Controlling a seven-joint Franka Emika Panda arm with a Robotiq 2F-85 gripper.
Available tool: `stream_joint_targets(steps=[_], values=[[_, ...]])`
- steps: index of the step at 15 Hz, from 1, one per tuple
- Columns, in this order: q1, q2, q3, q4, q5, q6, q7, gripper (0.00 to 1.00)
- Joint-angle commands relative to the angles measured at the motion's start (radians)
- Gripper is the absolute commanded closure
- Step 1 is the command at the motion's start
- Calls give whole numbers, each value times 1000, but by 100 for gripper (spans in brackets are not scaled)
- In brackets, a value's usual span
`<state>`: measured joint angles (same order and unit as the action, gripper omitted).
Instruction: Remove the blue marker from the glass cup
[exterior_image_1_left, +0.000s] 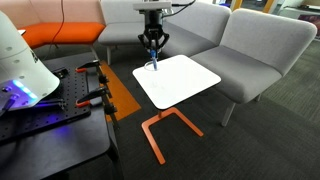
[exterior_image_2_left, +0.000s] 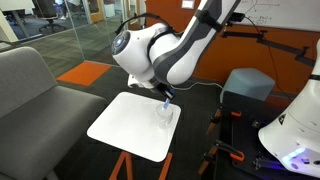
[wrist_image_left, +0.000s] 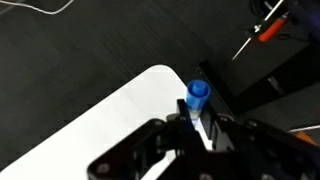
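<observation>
The gripper (wrist_image_left: 196, 120) is clenched on the blue marker (wrist_image_left: 197, 94). In the wrist view its dark fingers (wrist_image_left: 212, 128) press on either side of the marker's barrel, just below the top end. That end faces the wrist camera, so the marker shows almost end-on there. In both exterior views its long axis stands close to upright, upper end in the jaws and lower end pointing down at the tabletop (exterior_image_1_left: 154, 62) (exterior_image_2_left: 165, 102).

Directly beneath it stands the glass cup (exterior_image_2_left: 167, 116), a faint clear outline. Whether the marker's tip is inside the cup's mouth or just above it, I cannot tell.

Cup and marker sit near one rounded corner of the white table (exterior_image_1_left: 180, 82), close to its edge. The table stands on an orange frame (exterior_image_1_left: 160, 130), with grey seats (exterior_image_1_left: 250, 45) behind it.
</observation>
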<state>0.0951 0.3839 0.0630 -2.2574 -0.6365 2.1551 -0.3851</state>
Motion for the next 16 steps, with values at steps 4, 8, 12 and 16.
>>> stream_joint_targets(steps=[4, 8, 12, 16], values=[[-108, -120, -6, -99, 105, 254, -63, 95], [-203, -34, 12, -67, 271, 510, -244, 95], [-371, 171, 160, 100, 480, 622, -603, 95], [-469, 412, 259, 388, 518, 493, -890, 95]])
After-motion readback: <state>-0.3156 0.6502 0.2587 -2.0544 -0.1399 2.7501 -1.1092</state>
